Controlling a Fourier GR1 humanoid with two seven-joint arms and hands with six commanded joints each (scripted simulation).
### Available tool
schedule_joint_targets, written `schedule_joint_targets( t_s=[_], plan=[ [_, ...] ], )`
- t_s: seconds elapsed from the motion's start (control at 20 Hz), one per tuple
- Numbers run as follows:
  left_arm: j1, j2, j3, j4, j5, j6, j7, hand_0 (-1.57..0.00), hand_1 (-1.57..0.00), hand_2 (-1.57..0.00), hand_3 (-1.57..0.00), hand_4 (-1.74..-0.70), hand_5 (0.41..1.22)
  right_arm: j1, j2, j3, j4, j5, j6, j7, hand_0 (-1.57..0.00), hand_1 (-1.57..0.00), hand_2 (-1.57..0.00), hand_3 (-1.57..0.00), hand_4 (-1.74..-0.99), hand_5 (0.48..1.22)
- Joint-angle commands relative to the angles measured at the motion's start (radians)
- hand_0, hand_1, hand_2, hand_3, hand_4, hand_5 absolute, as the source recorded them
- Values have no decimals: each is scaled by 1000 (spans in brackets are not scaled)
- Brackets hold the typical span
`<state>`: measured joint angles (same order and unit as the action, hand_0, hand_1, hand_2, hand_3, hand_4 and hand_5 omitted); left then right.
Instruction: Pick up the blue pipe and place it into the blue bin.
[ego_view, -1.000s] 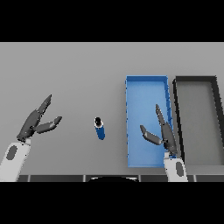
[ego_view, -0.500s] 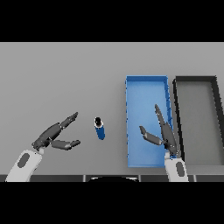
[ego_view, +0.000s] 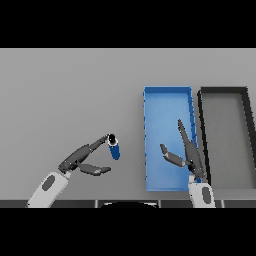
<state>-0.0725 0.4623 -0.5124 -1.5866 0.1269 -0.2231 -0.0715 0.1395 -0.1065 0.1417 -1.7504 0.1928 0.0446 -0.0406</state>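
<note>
Table (ego_view: 65, 90): matt grey, smooth. Blue pipe (ego_view: 114, 148): smooth, slight sheen. Blue bin (ego_view: 167, 91), dark bin (ego_view: 223, 90): smooth, matt, plastic-looking.

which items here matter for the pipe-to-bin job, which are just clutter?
Job: blue pipe; blue bin; left hand, open, fingertips at the pipe.
Not needed: black bin; right hand, open over the blue bin; grey table.
</note>
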Motion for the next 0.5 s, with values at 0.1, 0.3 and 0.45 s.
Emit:
schedule_joint_targets(
  t_s=[0.1, 0.3, 0.45],
  plan=[
    [-49, -83, -13, 87, -8, 9, 17, 1, 1, 1, 1, -1189, 469, 12, -1, -2, -4, -2, 1, -10, 1, 1, 1, 1, -1218, 612],
    [-119, -144, -39, 170, -70, 26, 14, 1, 1, 1, 1, -1136, 459, 19, -1, -9, -5, -3, -5, -7, 1, 1, 1, 1, -1204, 607],
    [-129, -181, -38, 205, -40, -2, -24, 1, 1, 1, 1, -1171, 495, 11, -6, -17, -3, -15, 0, -8, 1, 1, 1, 1, -1204, 607]
  ],
)
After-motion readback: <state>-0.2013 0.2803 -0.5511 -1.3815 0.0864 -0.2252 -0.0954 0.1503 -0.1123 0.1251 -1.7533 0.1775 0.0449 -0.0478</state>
